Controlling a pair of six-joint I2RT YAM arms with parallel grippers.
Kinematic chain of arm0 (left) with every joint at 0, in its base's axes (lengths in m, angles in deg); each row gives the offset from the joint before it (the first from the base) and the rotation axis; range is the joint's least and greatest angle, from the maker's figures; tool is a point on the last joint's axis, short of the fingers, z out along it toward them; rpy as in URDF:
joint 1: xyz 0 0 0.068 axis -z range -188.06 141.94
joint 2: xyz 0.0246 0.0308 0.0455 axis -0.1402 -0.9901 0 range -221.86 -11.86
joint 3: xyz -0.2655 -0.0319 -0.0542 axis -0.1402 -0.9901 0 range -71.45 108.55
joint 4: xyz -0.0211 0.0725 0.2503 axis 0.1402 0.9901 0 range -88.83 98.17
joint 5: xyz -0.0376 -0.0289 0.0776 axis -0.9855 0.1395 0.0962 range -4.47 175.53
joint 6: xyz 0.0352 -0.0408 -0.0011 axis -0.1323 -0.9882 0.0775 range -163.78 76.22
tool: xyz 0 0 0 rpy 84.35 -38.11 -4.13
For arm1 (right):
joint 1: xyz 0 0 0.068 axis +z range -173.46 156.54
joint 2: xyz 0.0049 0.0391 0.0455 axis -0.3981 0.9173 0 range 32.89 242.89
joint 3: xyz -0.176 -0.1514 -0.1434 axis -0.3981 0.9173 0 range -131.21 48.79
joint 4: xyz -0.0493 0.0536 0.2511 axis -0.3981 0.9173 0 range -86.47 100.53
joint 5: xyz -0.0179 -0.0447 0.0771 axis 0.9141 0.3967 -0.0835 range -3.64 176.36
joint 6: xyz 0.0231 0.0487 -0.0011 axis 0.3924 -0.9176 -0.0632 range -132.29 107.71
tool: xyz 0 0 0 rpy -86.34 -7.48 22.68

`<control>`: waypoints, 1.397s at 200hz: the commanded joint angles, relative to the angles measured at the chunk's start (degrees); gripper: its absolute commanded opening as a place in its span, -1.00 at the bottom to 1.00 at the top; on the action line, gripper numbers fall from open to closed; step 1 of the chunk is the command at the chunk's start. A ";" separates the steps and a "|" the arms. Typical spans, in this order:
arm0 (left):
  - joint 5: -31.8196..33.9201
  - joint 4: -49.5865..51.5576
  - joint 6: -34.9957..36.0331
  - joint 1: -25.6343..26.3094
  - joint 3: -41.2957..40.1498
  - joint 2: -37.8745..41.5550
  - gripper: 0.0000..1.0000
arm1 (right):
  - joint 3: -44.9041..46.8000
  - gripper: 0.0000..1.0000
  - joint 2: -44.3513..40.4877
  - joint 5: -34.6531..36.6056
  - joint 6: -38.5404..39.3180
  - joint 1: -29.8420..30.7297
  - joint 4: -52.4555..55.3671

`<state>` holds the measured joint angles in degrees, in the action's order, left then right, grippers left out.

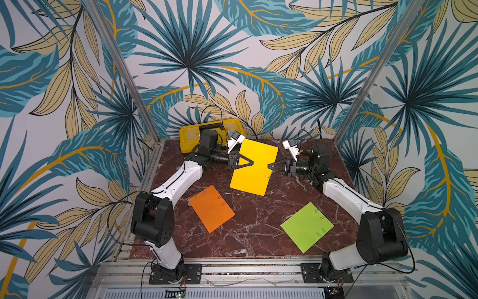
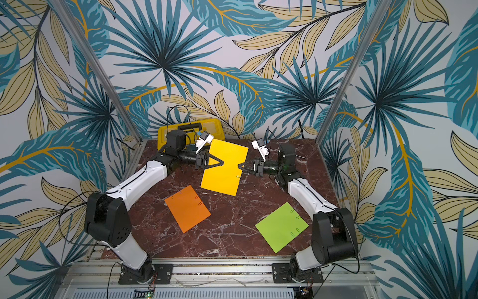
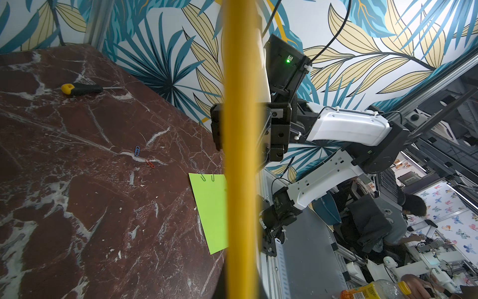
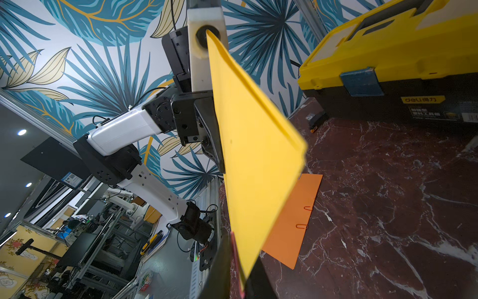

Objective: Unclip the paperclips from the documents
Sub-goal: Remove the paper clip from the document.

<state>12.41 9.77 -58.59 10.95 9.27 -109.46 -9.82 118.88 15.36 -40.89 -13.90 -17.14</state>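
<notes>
Holding the yellow sheet (image 1: 254,181) above the table (image 1: 258,233) — left gripper (image 1: 252,163) jaws pinching one edge, right gripper (image 1: 269,165) jaws closing on the opposite edge; next, I'd say, slide a paperclip (image 1: 267,176) off.

Desk (image 1: 258,233): dark red-brown marble with white veining; in both top views a yellow sheet (image 1: 254,168) at frame centre, an orange sheet (image 1: 210,208) lower left of it, a lime-green sheet (image 1: 306,227) lower right. One blue paperclip (image 3: 137,150) and one red paperclip (image 3: 149,163) mid-left in the left wrist view, green paperclips (image 3: 203,177) on the lime-green sheet, red paperclips (image 4: 307,208) on the orange sheet. Toolbox (image 4: 388,51), upper right of the right wrist view: yellow lid, black base, blue patch (image 4: 360,82); screwdriver (image 3: 77,89): yellow-and-black handle; arms (image 1: 178,178): white shells, black joints; walls (image 1: 232,51): white, printed with teal palm fronds, beige leaves, ochre stems.
</notes>
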 commanded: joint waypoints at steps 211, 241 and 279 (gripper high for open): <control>0.00 -1.09 1.53 -0.99 -2.58 3.55 -1.00 | -0.71 -0.92 -1.91 0.78 6.63 -0.25 8.55; 0.00 -1.07 1.62 -1.21 -2.77 3.71 -1.00 | -0.87 -0.93 -1.90 0.78 7.08 -0.38 9.21; -0.05 -1.11 1.71 -1.36 -2.84 3.82 -1.00 | -0.98 -0.93 -1.97 0.86 7.37 -0.50 9.61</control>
<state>12.43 9.68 -58.15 10.97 6.78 -108.26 -10.45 118.16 16.06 -34.75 -13.72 -9.95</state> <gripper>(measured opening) 0.047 0.046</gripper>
